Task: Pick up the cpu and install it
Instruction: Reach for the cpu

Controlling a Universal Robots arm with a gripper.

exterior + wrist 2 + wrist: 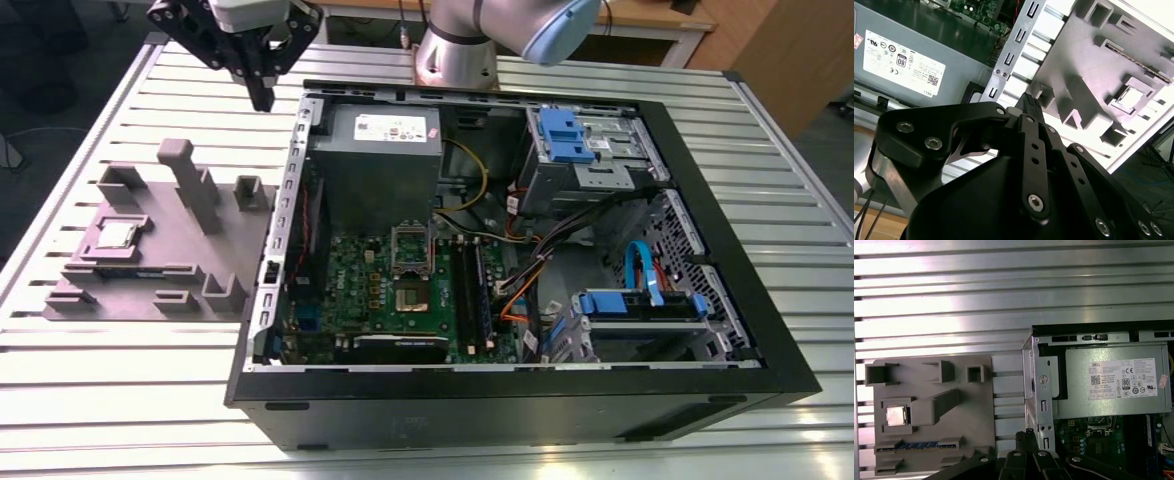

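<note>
You'll see the gripper (262,98) hanging over the slatted table (134,380), just outside the corner of the open computer case (534,400) where the grey power supply (380,150) sits. Its fingers are pressed together with nothing between them. Your cpu (116,235) lies flat, silvery top up, in a square recess of the grey fixture (174,255) at the exterior view's left of the case, well apart from the gripper. The motherboard (400,290) lies exposed inside the case.
</note>
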